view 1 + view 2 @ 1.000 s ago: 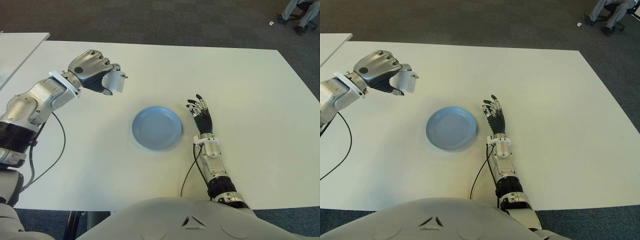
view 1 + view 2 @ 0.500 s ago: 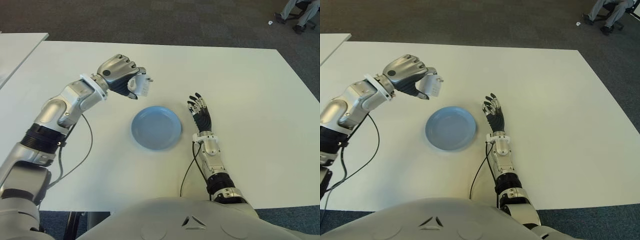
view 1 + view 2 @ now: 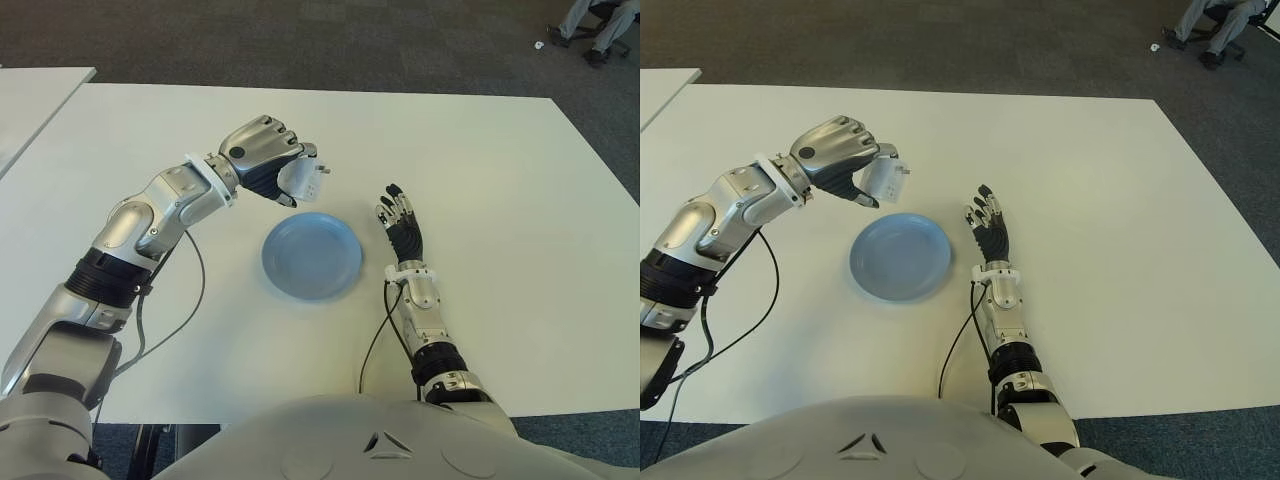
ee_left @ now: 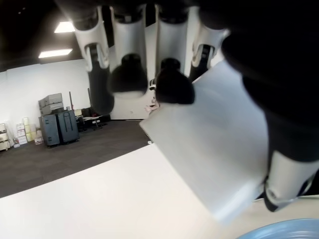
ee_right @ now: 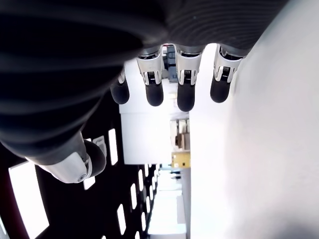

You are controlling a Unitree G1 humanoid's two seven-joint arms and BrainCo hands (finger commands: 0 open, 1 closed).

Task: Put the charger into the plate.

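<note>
Over the table, left hand (fingers clamping charger) has neared plate.

A small white block-shaped plastic charger, with metal prongs sticking out of its far right end, is held off the white table in the curled fingers of the robot's left hand. It hangs tilted, just beyond the far left rim of a round, shallow light blue plate, which lies flat on the table.
</note>
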